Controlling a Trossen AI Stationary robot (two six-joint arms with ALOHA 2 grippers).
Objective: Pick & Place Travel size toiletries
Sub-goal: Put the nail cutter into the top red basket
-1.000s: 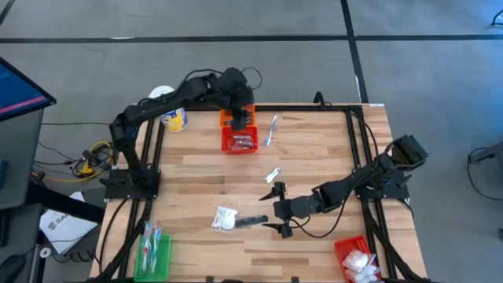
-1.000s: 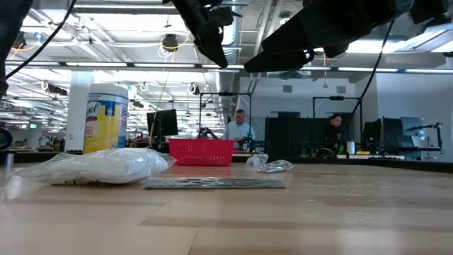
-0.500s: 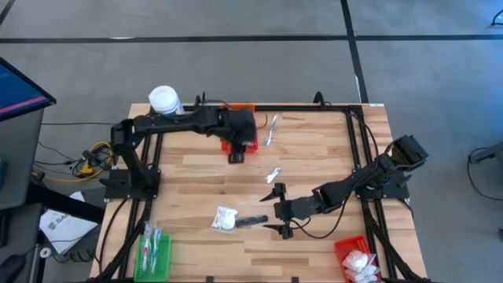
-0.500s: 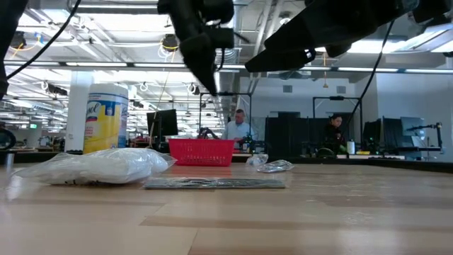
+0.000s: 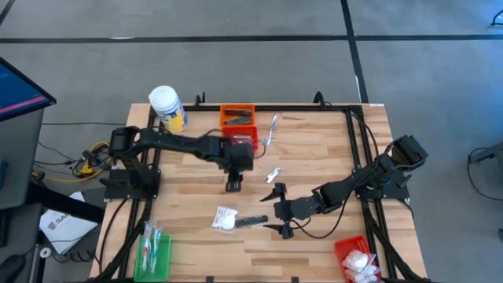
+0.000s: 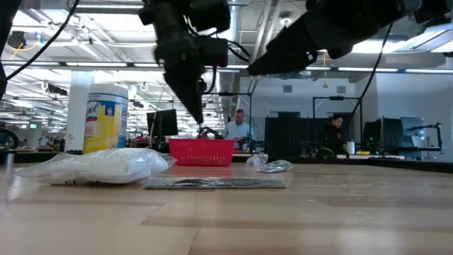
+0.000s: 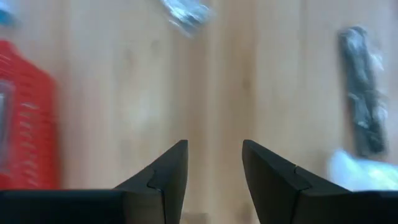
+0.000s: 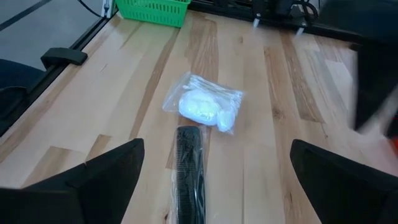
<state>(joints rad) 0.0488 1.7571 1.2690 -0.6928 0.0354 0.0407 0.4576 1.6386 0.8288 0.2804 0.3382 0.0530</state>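
Left gripper (image 5: 233,185): hangs over bare wood at mid-table, just in front of the red basket; jaws part-open, nothing between them.
Right gripper (image 5: 280,211): low over the table on the right-centre, jaws spread wide and empty, pointed at the comb and bag.
Comb (image 8: 189,172): dark, in a clear wrapper, flat on the wood between the right gripper's fingers (image 8: 93,180) as its wrist view shows it; one end touches the bag.
Bag (image 8: 204,105): clear packet with white contents, just beyond the comb, near the table's front centre.
Foil sachet (image 5: 273,174): small, silver, alone on the wood between the two grippers.
Clear stick (image 5: 271,130): thin, lying beside the red basket on its right.
Red basket (image 5: 238,140): at the rear centre, partly hidden by the left arm; grey items lie inside.
Orange basket (image 5: 237,115): touching the red one from behind, at the table's rear edge.
Jar (image 5: 167,107): white with yellow label, upright at the rear-left corner.
Green basket (image 5: 154,253): front-left corner, holding thin sticks.
Second red basket (image 5: 355,258): front-right corner, holding white packets.
Table (image 5: 314,157): light wood, dark frame along the edges.
Room behind: people sit at desks far beyond the table in the low view.
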